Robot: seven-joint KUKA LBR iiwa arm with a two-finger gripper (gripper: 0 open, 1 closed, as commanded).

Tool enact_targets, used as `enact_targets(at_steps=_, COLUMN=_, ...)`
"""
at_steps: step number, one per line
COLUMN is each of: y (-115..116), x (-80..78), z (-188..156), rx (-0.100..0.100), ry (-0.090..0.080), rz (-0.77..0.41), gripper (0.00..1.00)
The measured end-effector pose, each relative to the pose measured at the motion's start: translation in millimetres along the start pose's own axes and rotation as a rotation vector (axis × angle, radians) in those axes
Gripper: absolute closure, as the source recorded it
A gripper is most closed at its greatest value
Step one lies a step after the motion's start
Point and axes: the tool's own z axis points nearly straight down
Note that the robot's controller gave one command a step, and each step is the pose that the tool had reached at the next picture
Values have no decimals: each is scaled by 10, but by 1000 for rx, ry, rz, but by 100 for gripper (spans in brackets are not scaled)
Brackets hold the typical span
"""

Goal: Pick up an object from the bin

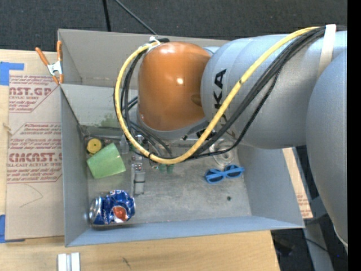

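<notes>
Green block (106, 161) lies just left of claw (137, 176).

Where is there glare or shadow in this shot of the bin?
Camera view: a bright highlight sits on the orange cover; the arm shades the bin floor directly beneath it; the crushed can glints a little at front left.

— Where's the arm (271, 89)?
— Upper right of the frame, its orange cover (169, 86) above the bin (70, 123). The gripper (137, 176) hangs just right of a green block (106, 162).
— What else?
— A yellow disc (93, 146) above the block, a crushed blue can (113, 208) lower left, and a blue plastic piece (224, 174) right of centre.
</notes>
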Motion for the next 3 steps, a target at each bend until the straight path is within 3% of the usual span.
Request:
enact_targets(at_steps=1, y=314, x=37, z=824, rx=2, ry=8, rz=142, gripper=0)
enact_targets(at_steps=2, y=110, x=154, z=1716, rx=0, ry=0, rz=-363, gripper=0)
enact_targets(at_steps=3, y=120, x=157, z=1702, rx=-1, ry=1, rz=-363, gripper=100)
